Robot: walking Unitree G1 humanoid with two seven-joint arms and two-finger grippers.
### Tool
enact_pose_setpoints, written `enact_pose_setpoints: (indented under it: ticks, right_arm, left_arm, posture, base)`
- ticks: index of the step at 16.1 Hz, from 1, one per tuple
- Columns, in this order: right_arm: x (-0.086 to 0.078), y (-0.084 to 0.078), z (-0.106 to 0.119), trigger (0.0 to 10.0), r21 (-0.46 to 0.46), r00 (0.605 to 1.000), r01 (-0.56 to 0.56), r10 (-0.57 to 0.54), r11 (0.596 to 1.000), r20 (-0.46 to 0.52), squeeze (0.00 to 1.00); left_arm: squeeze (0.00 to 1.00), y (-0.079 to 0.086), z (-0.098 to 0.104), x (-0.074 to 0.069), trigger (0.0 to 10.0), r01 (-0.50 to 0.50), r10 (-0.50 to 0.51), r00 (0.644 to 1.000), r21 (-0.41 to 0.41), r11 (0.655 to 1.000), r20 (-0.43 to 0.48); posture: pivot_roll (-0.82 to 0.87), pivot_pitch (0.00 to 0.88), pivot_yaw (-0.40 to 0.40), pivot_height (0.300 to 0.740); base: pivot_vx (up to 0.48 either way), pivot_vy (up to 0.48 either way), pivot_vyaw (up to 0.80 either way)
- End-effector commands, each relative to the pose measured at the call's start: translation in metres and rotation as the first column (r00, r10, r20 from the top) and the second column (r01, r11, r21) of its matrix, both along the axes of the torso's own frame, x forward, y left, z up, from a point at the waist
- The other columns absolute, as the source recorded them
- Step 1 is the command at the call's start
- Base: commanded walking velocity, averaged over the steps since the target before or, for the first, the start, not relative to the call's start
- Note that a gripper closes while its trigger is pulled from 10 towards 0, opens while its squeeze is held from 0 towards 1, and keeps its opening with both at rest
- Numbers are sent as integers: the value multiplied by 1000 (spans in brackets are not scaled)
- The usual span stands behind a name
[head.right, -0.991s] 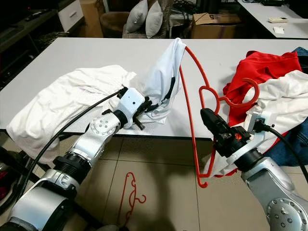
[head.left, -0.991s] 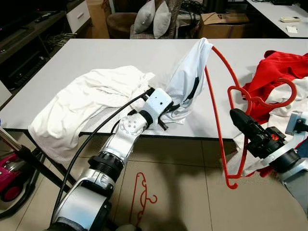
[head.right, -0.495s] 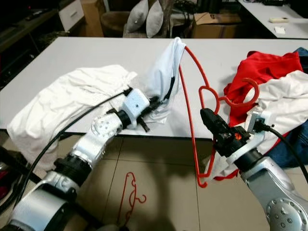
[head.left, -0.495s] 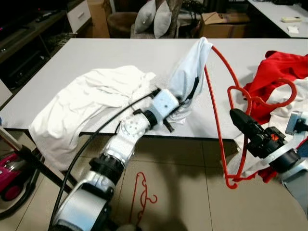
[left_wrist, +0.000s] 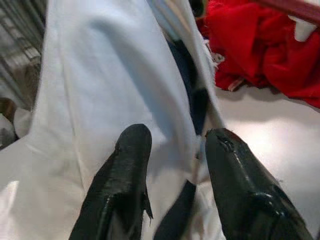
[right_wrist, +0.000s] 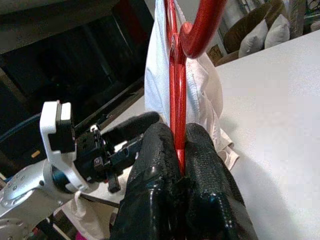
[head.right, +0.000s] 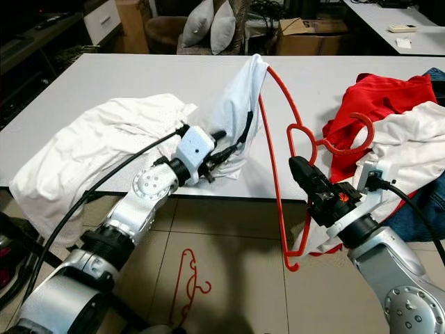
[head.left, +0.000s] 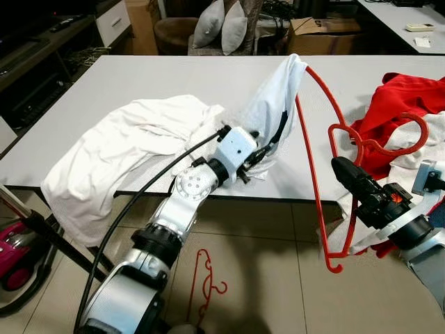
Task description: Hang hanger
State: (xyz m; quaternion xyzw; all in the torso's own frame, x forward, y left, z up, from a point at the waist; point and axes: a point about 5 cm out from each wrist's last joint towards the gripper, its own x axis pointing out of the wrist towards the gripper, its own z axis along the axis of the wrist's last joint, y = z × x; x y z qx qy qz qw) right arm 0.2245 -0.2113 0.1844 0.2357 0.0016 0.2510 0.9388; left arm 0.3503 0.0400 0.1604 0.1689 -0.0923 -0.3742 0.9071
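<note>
A red hanger (head.left: 314,174) stands upright over the table's front edge, my right gripper (head.left: 345,170) shut on it near the hook. One end of a white shirt (head.left: 274,104) is draped over the hanger's upper shoulder; the rest (head.left: 132,146) lies heaped on the table to the left. My left gripper (head.left: 261,152) is at the hanging shirt's lower hem. In the left wrist view the left gripper (left_wrist: 172,137) is open, the white cloth (left_wrist: 100,75) close behind its fingers (left_wrist: 132,145).
The grey table (head.left: 174,76) also carries a red garment (head.left: 403,97) and other clothes at the right. A second red hanger (head.left: 205,285) lies on the tiled floor below. A magenta vacuum (head.left: 17,261) sits at the left; a cushioned chair (head.left: 222,28) stands behind the table.
My left gripper has moved slightly up and to the right, from below the shirt's hem into the hanging cloth. The right gripper and hanger have stayed put.
</note>
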Motion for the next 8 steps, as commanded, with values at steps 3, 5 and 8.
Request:
enact_pose_setpoints:
  ticks: [3, 5, 8]
  right_arm:
    - [-1, 6, 7, 10000, 6, 999, -25, 25, 1000, 34, 0]
    - [-1, 6, 7, 10000, 6, 999, -28, 28, 1000, 35, 0]
    - [-1, 7, 7, 10000, 2, 999, -33, 33, 999, 35, 0]
  left_arm:
    - [1000, -4, -2, 5, 10000, -38, 36, 998, -34, 999, -54]
    - [1000, -10, -3, 4, 10000, -23, 18, 997, -57, 998, -81]
    - [933, -13, -4, 4, 10000, -15, 10, 996, -60, 998, -91]
  posture:
    - [-131, 35, 64, 740]
    - [-134, 36, 66, 740]
    - [-135, 35, 65, 740]
  base:
    - [0, 0, 0]
    - [0, 0, 0]
    - [0, 0, 0]
